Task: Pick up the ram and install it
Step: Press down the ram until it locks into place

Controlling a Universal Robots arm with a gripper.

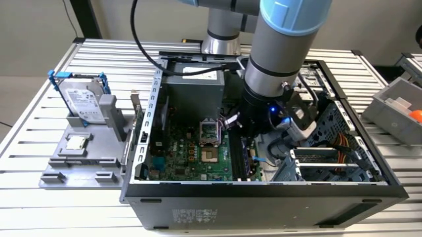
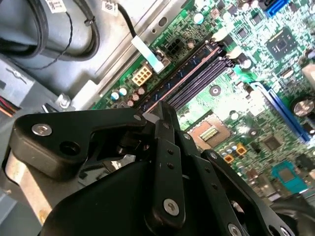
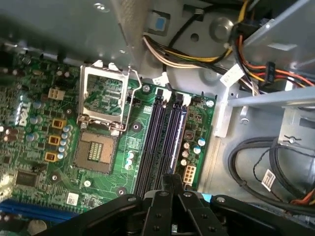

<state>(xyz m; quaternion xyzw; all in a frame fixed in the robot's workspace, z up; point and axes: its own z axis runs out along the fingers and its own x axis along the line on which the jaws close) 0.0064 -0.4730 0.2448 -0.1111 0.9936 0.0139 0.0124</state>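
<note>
The arm reaches down into the open computer case [image 1: 264, 190], and its gripper [image 3: 172, 184] hangs just above the long black memory slots [image 3: 165, 142] on the green motherboard [image 3: 106, 147], beside the open processor socket [image 3: 101, 98]. In both wrist views the black fingers [image 2: 165, 128] stand pressed together over one slot, where a dark blue-green strip that looks like the ram [image 2: 184, 73] lies along it; I cannot tell whether they pinch its edge. On the exterior view's left, a silver hard drive [image 1: 84, 101] stands in a grey holder [image 1: 79, 158] on the slatted table [image 1: 39, 207].
</note>
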